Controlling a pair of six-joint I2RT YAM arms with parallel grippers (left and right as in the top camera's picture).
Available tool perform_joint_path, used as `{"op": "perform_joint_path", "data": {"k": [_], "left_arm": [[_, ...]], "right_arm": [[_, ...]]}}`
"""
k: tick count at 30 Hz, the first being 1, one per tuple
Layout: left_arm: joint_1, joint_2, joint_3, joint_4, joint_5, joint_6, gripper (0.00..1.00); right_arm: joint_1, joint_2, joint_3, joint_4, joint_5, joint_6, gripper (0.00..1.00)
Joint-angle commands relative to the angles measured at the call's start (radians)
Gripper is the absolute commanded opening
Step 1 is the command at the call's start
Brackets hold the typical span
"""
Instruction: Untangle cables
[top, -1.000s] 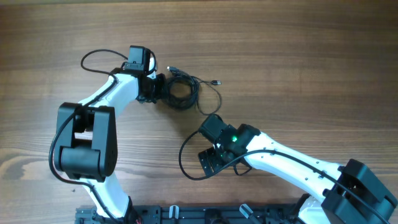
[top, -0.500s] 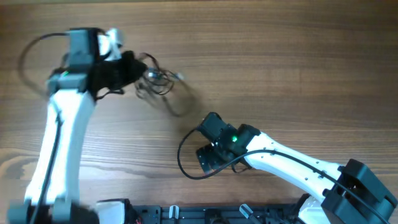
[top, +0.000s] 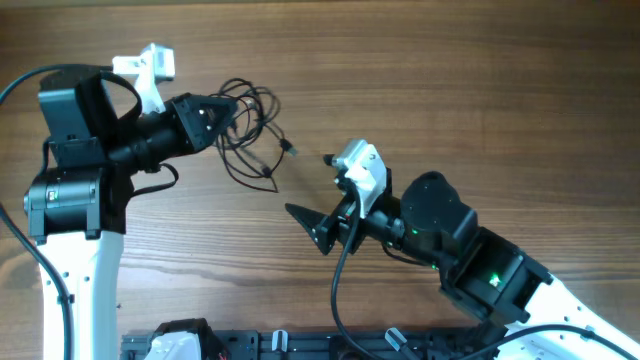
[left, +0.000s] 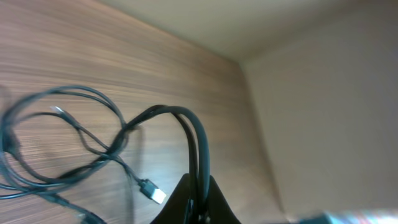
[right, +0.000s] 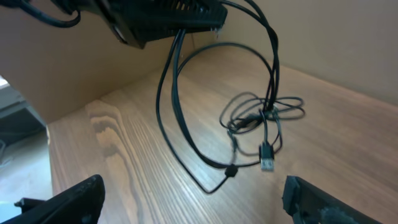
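The cables (top: 250, 128) are thin dark wires in a loose tangle, hanging from my left gripper (top: 218, 114) above the table. Silvery plug ends dangle at its right side. In the left wrist view my left gripper (left: 199, 204) is shut on a doubled loop of the cables (left: 194, 140), with more loops and a USB plug hanging to the left. My right gripper (top: 314, 226) is open and empty, below and right of the tangle. In the right wrist view its jaws (right: 193, 205) are spread wide, with the cables (right: 261, 118) hanging ahead of them.
The wooden table (top: 480, 80) runs under both arms. A thicker black robot cable (top: 336, 290) loops beside the right arm. A dark rail (top: 300, 345) lies along the front edge. A plain wall shows beyond the table in both wrist views.
My left gripper has lifted the tangle off the table and swung it up and left. My right arm has risen and turned its open jaws toward the hanging cables.
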Motion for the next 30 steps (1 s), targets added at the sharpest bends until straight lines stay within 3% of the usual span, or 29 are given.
{"op": "perform_joint_path", "data": {"k": [1, 3, 7, 10, 12, 14, 15, 17, 19, 21, 22, 24, 30], "left_arm": [[0.002, -0.011, 0.015, 0.126, 0.565, 0.022, 0.04], [0.002, -0.012, 0.015, 0.206, 0.715, -0.017, 0.04], [0.002, -0.013, 0.015, 0.211, 0.715, -0.098, 0.04], [0.002, -0.013, 0.015, 0.211, 0.715, -0.169, 0.04], [0.002, -0.018, 0.015, 0.211, 0.715, -0.216, 0.04], [0.002, -0.026, 0.015, 0.211, 0.715, -0.216, 0.04], [0.002, -0.029, 0.015, 0.211, 0.715, -0.215, 0.04], [0.002, -0.031, 0.015, 0.211, 0.715, -0.215, 0.04], [0.002, -0.031, 0.015, 0.211, 0.715, -0.214, 0.04], [0.002, -0.031, 0.015, 0.223, 0.715, -0.214, 0.04], [0.002, -0.031, 0.015, 0.235, 0.715, -0.214, 0.04], [0.002, -0.031, 0.015, 0.237, 0.715, -0.214, 0.04], [0.002, -0.031, 0.015, 0.237, 0.715, -0.214, 0.04]], "right_arm": [[0.002, 0.002, 0.012, -0.008, 0.037, -0.024, 0.92], [0.002, 0.013, 0.012, -0.015, 0.056, -0.023, 0.91], [0.002, 0.022, 0.012, -0.050, 0.179, -0.026, 0.92], [0.002, 0.024, 0.012, -0.070, 0.396, -0.002, 0.93], [0.000, 0.035, 0.012, -0.130, 0.763, 0.159, 0.93], [-0.019, 0.051, 0.012, -0.263, 1.007, 0.342, 0.94], [-0.030, 0.057, 0.012, -0.304, 1.023, 0.381, 0.94], [-0.071, 0.079, 0.011, -0.392, 1.004, 0.460, 0.97], [-0.100, 0.105, 0.011, -0.397, 0.893, 0.439, 1.00], [-0.113, 0.141, 0.011, -0.340, 0.613, 0.265, 1.00], [-0.113, 0.171, 0.011, -0.282, 0.394, 0.096, 1.00], [-0.113, 0.208, 0.011, -0.207, 0.144, -0.129, 1.00], [-0.113, 0.215, 0.011, 0.064, 0.135, -0.192, 0.99]]}}
